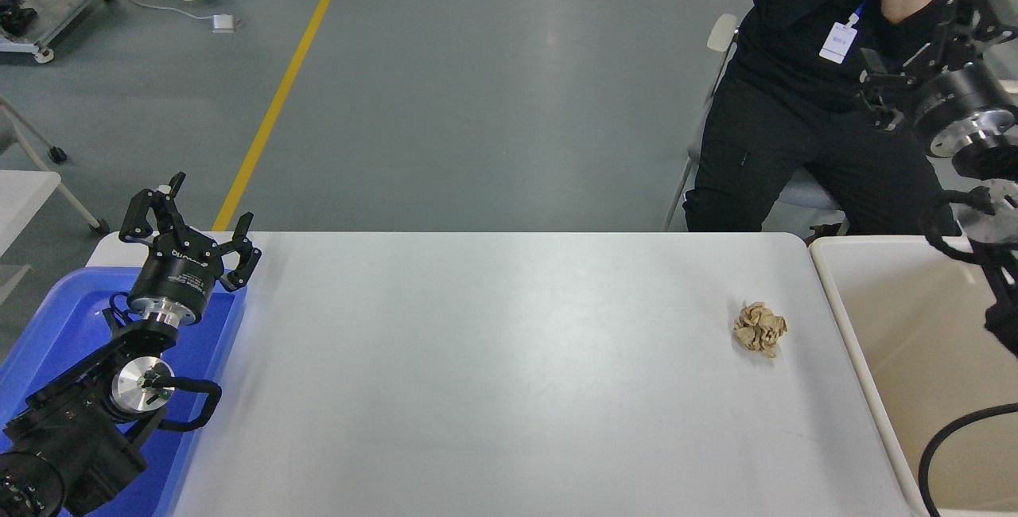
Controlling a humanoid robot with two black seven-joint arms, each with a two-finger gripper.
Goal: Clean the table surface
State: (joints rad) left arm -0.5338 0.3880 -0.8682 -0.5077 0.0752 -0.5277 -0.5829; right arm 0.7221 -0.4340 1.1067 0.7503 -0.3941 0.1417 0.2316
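Note:
The table surface (493,374) is a wide white top with rounded corners. A crumpled brown paper ball (760,328) lies on it near the right end. My right gripper (918,36) is high at the right edge, above the beige bin and well behind the paper ball; its fingers are spread and hold nothing. My left gripper (191,224) is parked over the blue tray at the lower left, open and empty.
A blue tray (67,318) sits under the left arm at the table's left end. A beige bin (915,318) stands against the right end. A person in black (803,103) sits on a chair at the far right side, close behind my right gripper.

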